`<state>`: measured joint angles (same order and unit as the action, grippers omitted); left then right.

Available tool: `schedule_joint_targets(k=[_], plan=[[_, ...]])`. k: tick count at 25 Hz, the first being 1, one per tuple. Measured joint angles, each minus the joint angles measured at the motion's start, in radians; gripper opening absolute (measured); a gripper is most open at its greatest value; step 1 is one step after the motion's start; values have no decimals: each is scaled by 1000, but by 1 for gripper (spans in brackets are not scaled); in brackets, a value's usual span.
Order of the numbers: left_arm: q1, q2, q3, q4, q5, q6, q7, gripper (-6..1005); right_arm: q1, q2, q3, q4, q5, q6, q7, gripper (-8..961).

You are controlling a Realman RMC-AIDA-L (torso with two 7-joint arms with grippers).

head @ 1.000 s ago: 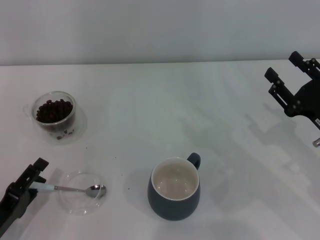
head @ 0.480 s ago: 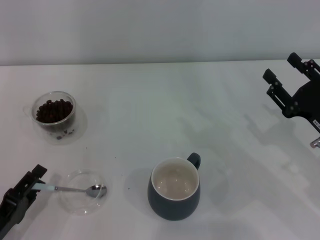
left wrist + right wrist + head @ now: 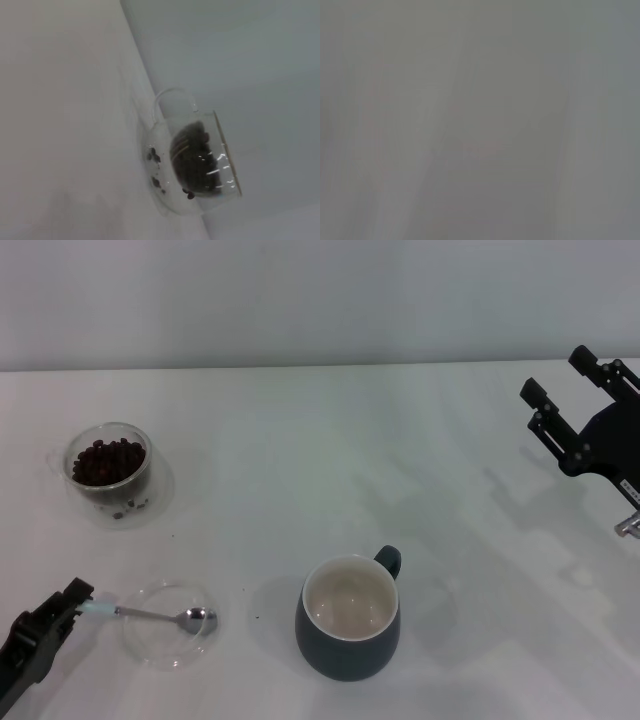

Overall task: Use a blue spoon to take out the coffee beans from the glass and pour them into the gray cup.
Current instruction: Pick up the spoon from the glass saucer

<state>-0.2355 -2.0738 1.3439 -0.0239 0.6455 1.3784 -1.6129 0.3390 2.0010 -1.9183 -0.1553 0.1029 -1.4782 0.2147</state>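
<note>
1. Left end effector (image 3: 62, 608) is closing on the blue spoon (image 3: 150, 615) handle tip; the bowl lies in a shallow dish (image 3: 168, 626) just beyond.
2. Such an end grip could let it pivot or slip.
3. Right end effector (image 3: 565, 405) hangs spread wide, idle.

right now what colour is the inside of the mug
Cream-white inside the gray cup, against its dark blue-gray outside; the head view shows it best.

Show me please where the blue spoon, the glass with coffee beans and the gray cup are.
blue spoon (image 3: 150, 615): head view, on the thin metal stem.
glass (image 3: 143, 483): head view, on the clear side wall.
gray cup (image 3: 345, 658): head view, on the dark outer wall below the rim.
</note>
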Motion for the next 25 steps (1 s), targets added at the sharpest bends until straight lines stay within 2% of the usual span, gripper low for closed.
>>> schedule_joint_targets(k=[7,15,25], plan=[[-1,1,0,5,1,-35,-6,132,2,0,-8,-5,0,1,0,630],[11,3,2,53,6,-11,23,131,2,1,-6,-5,0,3,0,630],[13,10,0,56,6,15,34,132,-2,1,-9,-10,0,2,0,626]])
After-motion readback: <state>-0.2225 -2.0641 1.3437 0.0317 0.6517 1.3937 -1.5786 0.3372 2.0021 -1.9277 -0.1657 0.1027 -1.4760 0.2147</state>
